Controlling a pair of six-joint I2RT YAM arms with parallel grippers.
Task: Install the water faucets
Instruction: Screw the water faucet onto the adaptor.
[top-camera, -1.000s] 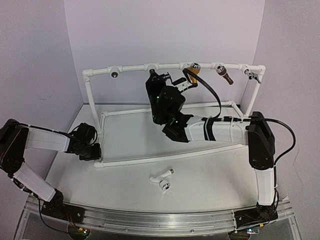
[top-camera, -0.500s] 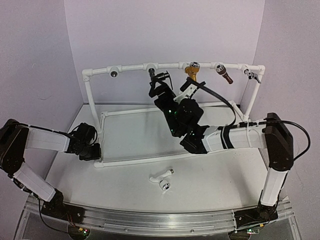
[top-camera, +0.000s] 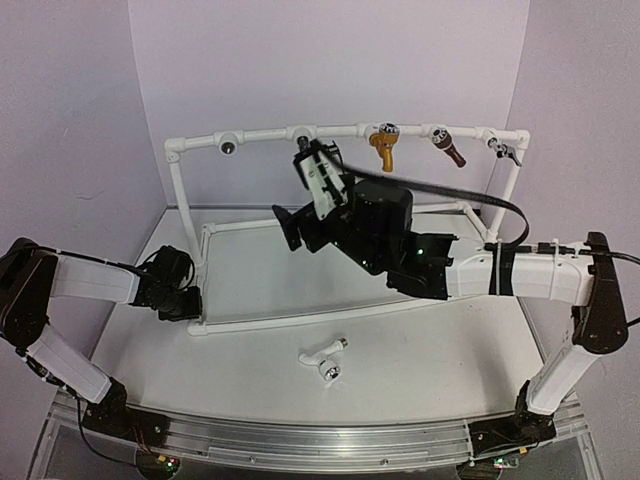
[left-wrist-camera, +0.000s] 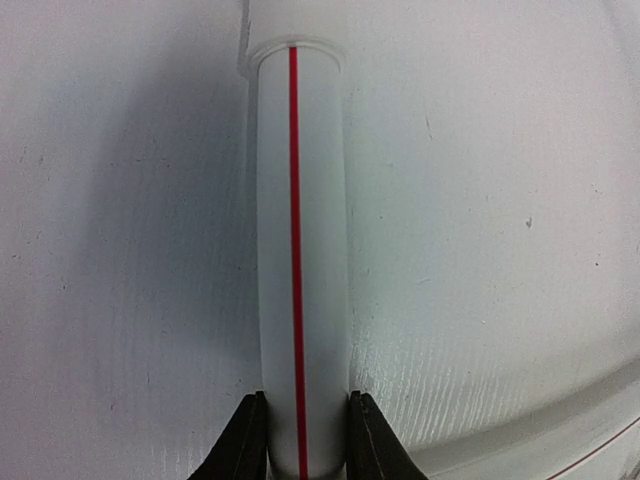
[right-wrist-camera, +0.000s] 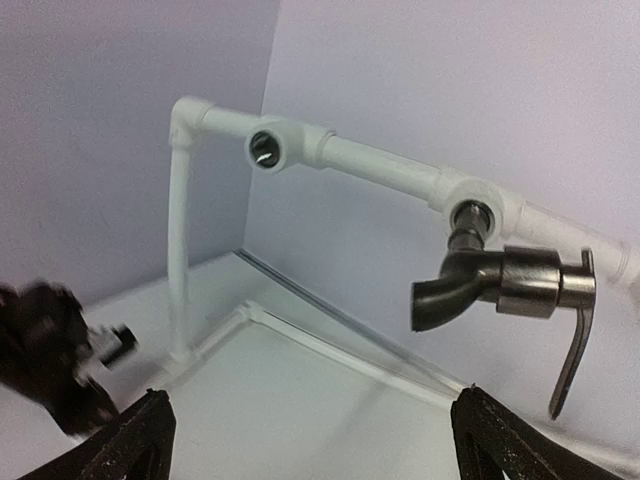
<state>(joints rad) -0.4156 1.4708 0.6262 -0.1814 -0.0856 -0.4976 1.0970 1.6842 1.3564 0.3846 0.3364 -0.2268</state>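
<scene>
"Where's the left gripper (left-wrist-camera: 303, 452)?"
"Pinching the white pipe frame (top-camera: 262, 134) at its low near-left corner."
"And the right gripper (right-wrist-camera: 315, 440)?"
"Spread wide. The dark faucet (right-wrist-camera: 500, 285) sits in the top rail just beyond it, apart. The white faucet (top-camera: 322, 352) lies on the near table (top-camera: 430, 370)."

Top cam looks down from behind over the whole pipe frame (top-camera: 260, 135). Left wrist cam hugs one low pipe (left-wrist-camera: 320, 250), right wrist faces the top rail (right-wrist-camera: 380, 165).
</scene>
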